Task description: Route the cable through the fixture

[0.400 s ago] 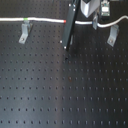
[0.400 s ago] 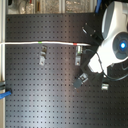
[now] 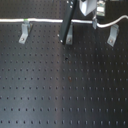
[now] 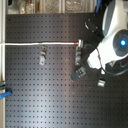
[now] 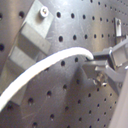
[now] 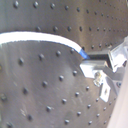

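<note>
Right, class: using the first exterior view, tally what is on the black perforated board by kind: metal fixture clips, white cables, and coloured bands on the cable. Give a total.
Metal fixture clips: 3, at and
White cable: 1
Coloured bands on the cable: 1 clearly seen, the green band; a red one cannot be made out here
Total: 5

surface: black perforated breadboard (image 3: 60, 95), regular hole grid | beyond far edge: cluttered shelf strip (image 4: 47, 6) in second exterior view | edge: white band (image 4: 2, 45) | light: even, soft glare
</note>
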Available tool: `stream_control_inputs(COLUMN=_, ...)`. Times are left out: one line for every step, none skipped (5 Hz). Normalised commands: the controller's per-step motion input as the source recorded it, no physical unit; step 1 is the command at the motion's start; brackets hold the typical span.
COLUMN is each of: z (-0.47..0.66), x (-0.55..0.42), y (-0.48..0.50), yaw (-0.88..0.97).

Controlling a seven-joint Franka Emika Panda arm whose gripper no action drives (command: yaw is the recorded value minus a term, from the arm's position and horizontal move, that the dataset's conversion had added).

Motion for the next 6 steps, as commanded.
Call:
stream_control_inputs(z=0.0, x=-0.051, y=-0.017, yaw=0.88)
stream_control_inputs(z=0.0, x=-0.045, y=-0.02, yaw=0.89)
stream_control_inputs(z=0.04, x=-0.078, y=-0.034, yaw=0.84)
stream_control_inputs(z=0.0, x=-0.101, y=-0.243, yaw=0.12)
stream_control_inputs(z=-0.34, x=0.009, y=-0.472, yaw=0.0)
stream_control_inputs(z=-0.48, x=-0.062, y=-0.404, yaw=0.07)
